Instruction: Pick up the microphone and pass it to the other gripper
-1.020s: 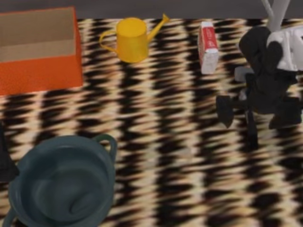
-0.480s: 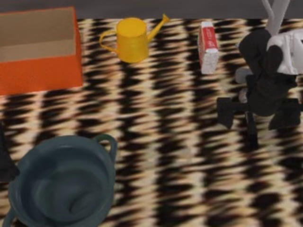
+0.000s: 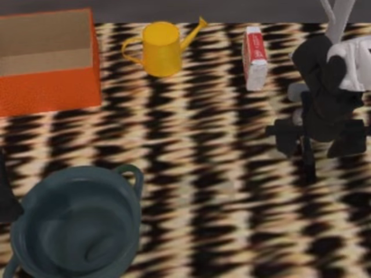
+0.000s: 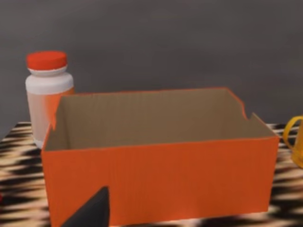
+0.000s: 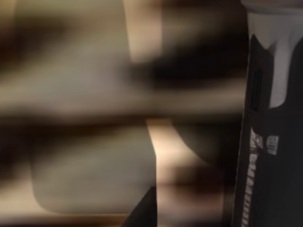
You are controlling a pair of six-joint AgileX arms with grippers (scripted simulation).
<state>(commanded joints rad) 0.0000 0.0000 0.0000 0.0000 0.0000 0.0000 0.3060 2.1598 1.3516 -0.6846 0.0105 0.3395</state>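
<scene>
Right claw [image 3: 317, 138] straddles one microphone [image 3: 306, 152], fingers apart; left claw's state cannot be told.

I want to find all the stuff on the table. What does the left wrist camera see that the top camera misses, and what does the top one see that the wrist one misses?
Only the left wrist view shows a white bottle with a red cap behind the orange box.

Only the top view shows the dark green pot, the red-white carton, the microphone and the right hand above it.

Both show the orange box and the yellow watering can.
</scene>
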